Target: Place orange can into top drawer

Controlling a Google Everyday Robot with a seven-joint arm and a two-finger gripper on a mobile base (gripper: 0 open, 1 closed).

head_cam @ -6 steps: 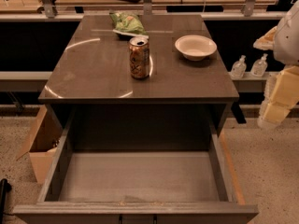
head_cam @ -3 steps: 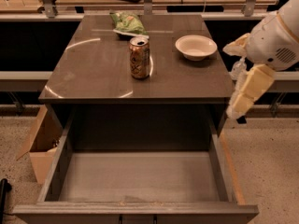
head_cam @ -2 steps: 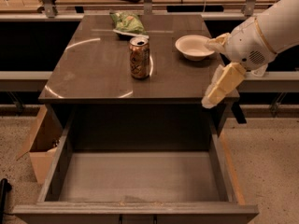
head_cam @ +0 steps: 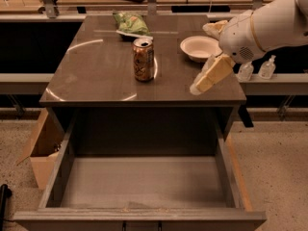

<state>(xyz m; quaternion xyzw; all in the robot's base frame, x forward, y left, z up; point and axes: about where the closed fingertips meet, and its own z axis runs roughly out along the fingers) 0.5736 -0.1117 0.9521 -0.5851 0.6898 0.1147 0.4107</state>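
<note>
Orange can (head_cam: 143, 59) stands upright mid-surface (head_cam: 91, 76), long axis vertical, silver top showing. Its label's pale markings can't be read. The end effector (head_cam: 208, 77) hangs near the front edge, picture-right, angled down. The can lies picture-left of it, well apart. It holds nothing; its fingers are apart. Top drawer (head_cam: 57, 173) is pulled out below.

Orange-brown patterned can (head_cam: 143, 60), grey-brown drawer (head_cam: 144, 182), cream gripper (head_cam: 197, 87) over dark table (head_cam: 96, 71) beside white bowl (head_cam: 198, 47).
</note>
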